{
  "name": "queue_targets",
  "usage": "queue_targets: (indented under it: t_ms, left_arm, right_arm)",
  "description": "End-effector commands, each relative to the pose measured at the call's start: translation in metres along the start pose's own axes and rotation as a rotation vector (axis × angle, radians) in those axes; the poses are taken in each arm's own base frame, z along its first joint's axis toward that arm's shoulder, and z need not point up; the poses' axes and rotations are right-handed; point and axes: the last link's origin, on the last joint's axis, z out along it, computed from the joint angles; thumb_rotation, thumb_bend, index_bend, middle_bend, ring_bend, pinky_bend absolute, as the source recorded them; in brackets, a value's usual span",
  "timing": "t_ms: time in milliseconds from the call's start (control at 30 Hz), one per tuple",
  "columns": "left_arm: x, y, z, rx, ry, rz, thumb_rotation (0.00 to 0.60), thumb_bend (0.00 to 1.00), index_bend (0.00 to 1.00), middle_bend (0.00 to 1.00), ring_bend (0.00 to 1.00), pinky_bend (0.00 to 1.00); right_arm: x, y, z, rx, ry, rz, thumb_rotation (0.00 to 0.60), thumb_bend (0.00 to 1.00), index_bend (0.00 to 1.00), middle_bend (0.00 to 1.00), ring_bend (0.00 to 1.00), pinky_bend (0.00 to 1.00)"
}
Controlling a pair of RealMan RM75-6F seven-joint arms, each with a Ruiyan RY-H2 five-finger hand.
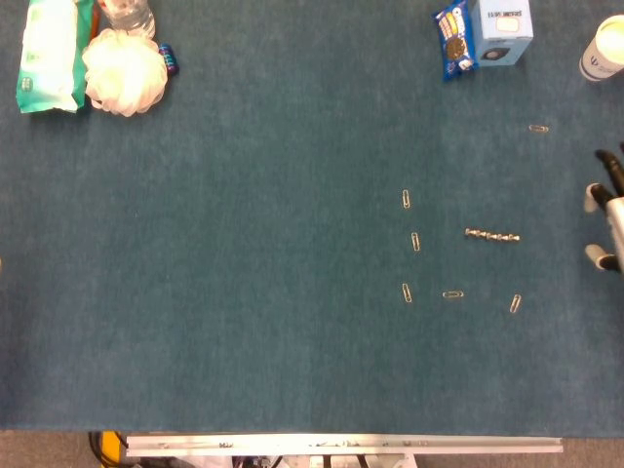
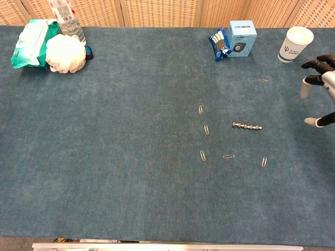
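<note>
My right hand comes in at the right edge of the table, fingers spread and holding nothing; the chest view shows the right hand just below the paper cup. Nearest to it lie a single paper clip and a short chain of silver beads. Several more paper clips are scattered on the blue-green mat left of and below the chain. The bead chain and the clips also appear in the chest view. My left hand shows at most as a pale sliver at the left edge of the head view.
A blue box and a cookie packet stand at the back right. At the back left are a green wipes pack, a white bath sponge and a water bottle. The table's metal front edge runs below.
</note>
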Motion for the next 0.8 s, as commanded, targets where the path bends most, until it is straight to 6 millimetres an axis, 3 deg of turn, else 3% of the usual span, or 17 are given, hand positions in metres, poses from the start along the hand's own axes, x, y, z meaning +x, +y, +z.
queue_targets:
  t_ms: [33, 400, 800]
  left_arm:
    - [0.003, 0.0, -0.001, -0.002, 0.011, -0.007, 0.6, 0.19, 0.48, 0.36, 0.25, 0.41]
    - [0.007, 0.001, -0.004, -0.011, 0.011, -0.024, 0.6, 0.19, 0.49, 0.37, 0.25, 0.42]
    - [0.006, 0.0, -0.004, -0.009, -0.001, -0.025, 0.6, 0.19, 0.49, 0.37, 0.25, 0.42]
  right_arm:
    - [-0.007, -0.017, 0.006, 0.001, -0.029, -0.006, 0.6, 0.09, 0.5, 0.14, 0.02, 0.2]
    - [-0.03, -0.046, 0.013, -0.091, -0.06, -0.009, 0.6, 0.13, 0.5, 0.13, 0.0, 0.18]
    - [-0.041, -0.062, 0.022, -0.135, -0.13, -0.003, 0.6, 0.22, 0.5, 0.13, 0.0, 0.18]
